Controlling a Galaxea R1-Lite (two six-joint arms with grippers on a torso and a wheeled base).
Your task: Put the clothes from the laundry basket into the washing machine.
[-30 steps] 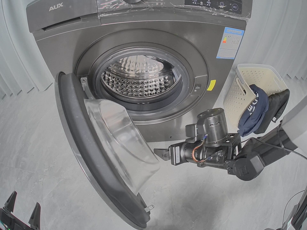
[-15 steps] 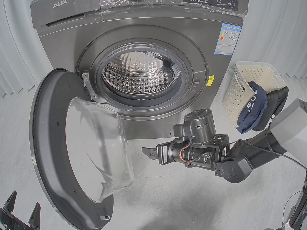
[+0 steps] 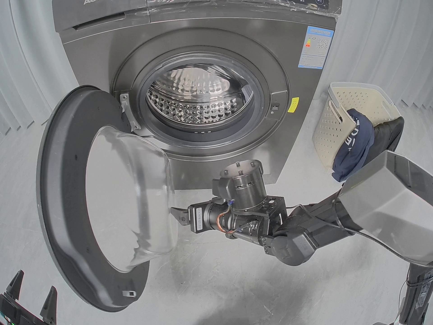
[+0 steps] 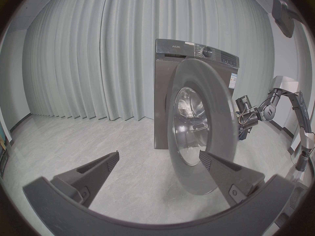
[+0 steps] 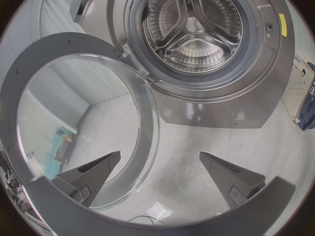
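Note:
The grey washing machine (image 3: pixel 198 37) stands with its round door (image 3: pixel 67 195) swung wide to the left and its steel drum (image 3: pixel 198 95) bare. To the machine's right, the cream laundry basket (image 3: pixel 336 127) has a navy garment (image 3: pixel 354 143) and a black garment (image 3: pixel 388 134) draped over its rim. My right gripper (image 3: pixel 177 215) is low in front of the machine, beside the door's glass bowl (image 3: pixel 131 195). It is open and holds nothing (image 5: pixel 159 156). My left gripper (image 3: pixel 31 294) stays open at the lower left (image 4: pixel 159 156), facing the door's outer side (image 4: pixel 203 131).
Pale curtains (image 3: pixel 27 68) hang behind and beside the machine. Grey tiled floor (image 3: pixel 225 285) lies bare in front of it. The open door leaves the opening clear. A scrap of white paper (image 5: pixel 159 210) lies on the floor.
The door has swung further open on the left. My right gripper has moved left with it. The head view has shifted slightly.

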